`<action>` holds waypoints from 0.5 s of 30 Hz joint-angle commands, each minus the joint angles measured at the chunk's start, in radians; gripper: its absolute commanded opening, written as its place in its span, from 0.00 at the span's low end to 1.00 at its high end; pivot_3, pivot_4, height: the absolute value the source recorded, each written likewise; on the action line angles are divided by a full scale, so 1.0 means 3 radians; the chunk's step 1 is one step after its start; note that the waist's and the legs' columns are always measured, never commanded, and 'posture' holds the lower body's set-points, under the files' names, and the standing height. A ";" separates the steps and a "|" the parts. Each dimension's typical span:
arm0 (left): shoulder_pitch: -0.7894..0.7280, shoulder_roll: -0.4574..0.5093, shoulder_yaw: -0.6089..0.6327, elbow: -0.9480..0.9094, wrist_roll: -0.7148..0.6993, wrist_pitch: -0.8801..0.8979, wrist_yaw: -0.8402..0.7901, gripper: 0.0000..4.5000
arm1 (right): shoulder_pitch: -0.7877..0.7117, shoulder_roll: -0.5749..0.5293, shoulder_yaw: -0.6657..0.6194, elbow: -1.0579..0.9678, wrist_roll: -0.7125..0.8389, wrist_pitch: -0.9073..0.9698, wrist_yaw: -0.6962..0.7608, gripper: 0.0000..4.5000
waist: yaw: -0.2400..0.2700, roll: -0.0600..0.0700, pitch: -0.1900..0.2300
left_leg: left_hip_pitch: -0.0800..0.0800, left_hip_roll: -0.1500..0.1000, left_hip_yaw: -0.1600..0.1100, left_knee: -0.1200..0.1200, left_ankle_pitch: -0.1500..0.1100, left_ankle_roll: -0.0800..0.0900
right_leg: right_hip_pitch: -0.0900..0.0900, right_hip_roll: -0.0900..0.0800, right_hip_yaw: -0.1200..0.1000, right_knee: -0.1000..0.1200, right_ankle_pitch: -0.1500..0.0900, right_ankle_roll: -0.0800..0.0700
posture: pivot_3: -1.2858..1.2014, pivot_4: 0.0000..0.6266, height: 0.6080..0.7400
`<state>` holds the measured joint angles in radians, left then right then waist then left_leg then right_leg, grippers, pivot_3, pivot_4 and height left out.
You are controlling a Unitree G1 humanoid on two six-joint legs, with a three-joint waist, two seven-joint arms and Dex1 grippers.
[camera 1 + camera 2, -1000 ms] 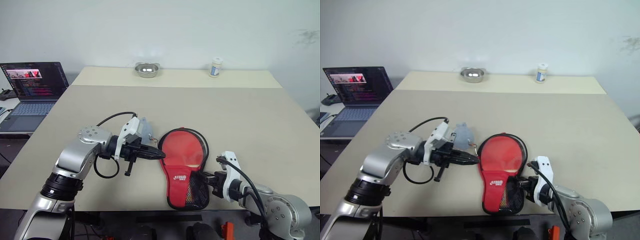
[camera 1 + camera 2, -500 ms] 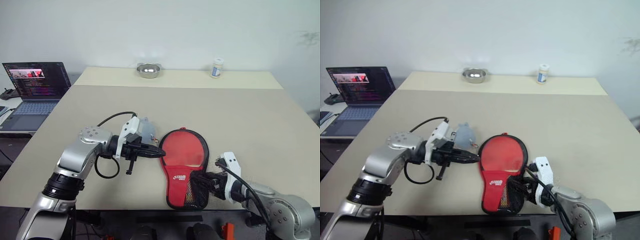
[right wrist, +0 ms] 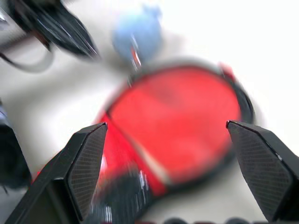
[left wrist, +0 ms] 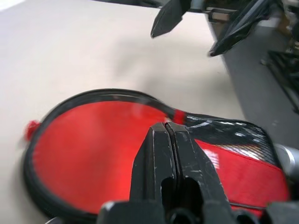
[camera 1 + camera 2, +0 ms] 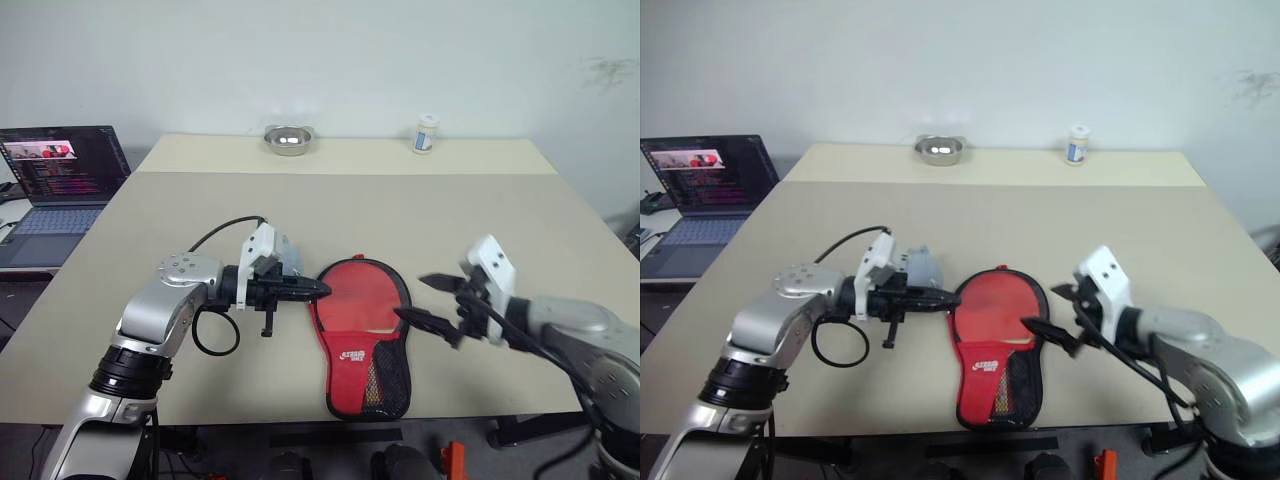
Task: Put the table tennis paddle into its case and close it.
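The big worry first: the case point(image 5: 360, 335) lies by the table's point(image 5: 500, 230) near edge with its narrow mesh end close to the brink, and a nudge from the right gripper point(image 5: 432, 298), hanging over the case's right side with fingers spread wide and empty, could shove it off. Second: the left gripper point(image 5: 318, 290), fingers pressed together, sits at the case's left rim; I judge it's on the zip, but what it pinches I cannot tell. A pull with nothing pinning the case would just drag the soft pouch along. Third: the paddle point(image 5: 365, 300) seems to lie inside the red round part, and a zip could snag on its rim.

The count, largest to smallest: one table, one laptop point(image 5: 62, 170) off the left edge, one case, one paddle, one steel bowl point(image 5: 287, 139) and one small jar point(image 5: 427, 133) at the far edge.
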<state>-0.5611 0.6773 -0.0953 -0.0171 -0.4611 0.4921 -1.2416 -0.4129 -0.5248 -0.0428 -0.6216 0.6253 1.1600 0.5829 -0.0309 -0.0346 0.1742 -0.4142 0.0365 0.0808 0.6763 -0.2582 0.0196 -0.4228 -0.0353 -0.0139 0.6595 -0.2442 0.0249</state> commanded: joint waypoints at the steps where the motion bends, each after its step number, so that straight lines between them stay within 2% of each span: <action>1: -0.0074 0.0013 0.0221 -0.0008 -0.0098 0.0106 0.0150 0.08 | -0.0098 0.0160 0.0548 0.0447 -0.0362 -0.0576 0.0020 1.00 | 0.0005 0.0000 0.0000 | -0.0002 -0.0001 0.0001 0.0000 0.0000 0.0000 | -0.0002 0.0000 0.0000 0.0000 0.0000 0.0000 | 0.52 0.24 1.00; 2: -0.0076 0.0028 0.0258 -0.0016 -0.0116 0.0143 0.0181 0.12 | -0.0123 0.0216 0.0704 0.0615 -0.0479 -0.0736 0.0032 1.00 | 0.0005 0.0000 0.0000 | -0.0003 -0.0002 0.0002 0.0000 0.0000 0.0000 | -0.0002 0.0000 0.0000 0.0000 0.0000 -0.0001 | 0.52 0.24 1.00; 6: -0.0097 0.0066 0.0469 0.0006 -0.0168 0.0279 0.0378 0.44 | -0.0216 0.0422 0.1068 0.1208 -0.0825 -0.1250 0.0090 1.00 | 0.0005 -0.0001 0.0001 | -0.0006 -0.0014 0.0006 0.0003 0.0000 0.0000 | -0.0004 -0.0005 0.0002 0.0001 0.0004 -0.0003 | 0.52 0.24 1.00; 13: -0.0069 0.0149 0.0533 0.0130 0.0037 0.0235 0.0642 1.00 | -0.0230 0.0551 0.1251 0.1551 -0.1108 -0.1612 0.0158 1.00 | 0.0017 -0.0001 0.0001 | -0.0006 -0.0016 0.0005 0.0004 0.0000 0.0000 | -0.0003 -0.0010 0.0001 0.0003 0.0010 -0.0011 | 0.52 0.24 1.00; 15: -0.0109 0.0179 0.0437 0.0274 0.0188 0.0246 0.0730 1.00 | -0.0220 0.0580 0.1265 0.1572 -0.1150 -0.1645 0.0160 1.00 | 0.0014 -0.0001 0.0001 | -0.0005 -0.0015 0.0005 0.0005 0.0001 -0.0001 | -0.0004 -0.0010 0.0001 0.0006 0.0010 -0.0011 | 0.52 0.24 1.00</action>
<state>-0.5745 0.7145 0.0404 0.0527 -0.4330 0.5767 -1.0430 -0.4619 -0.3576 0.3384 -0.1399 0.2894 0.6963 0.6214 -0.0268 -0.0349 0.1745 -0.4151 0.0321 0.0824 0.6776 -0.2580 0.0193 -0.4239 -0.0381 -0.0135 0.6620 -0.2413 0.0214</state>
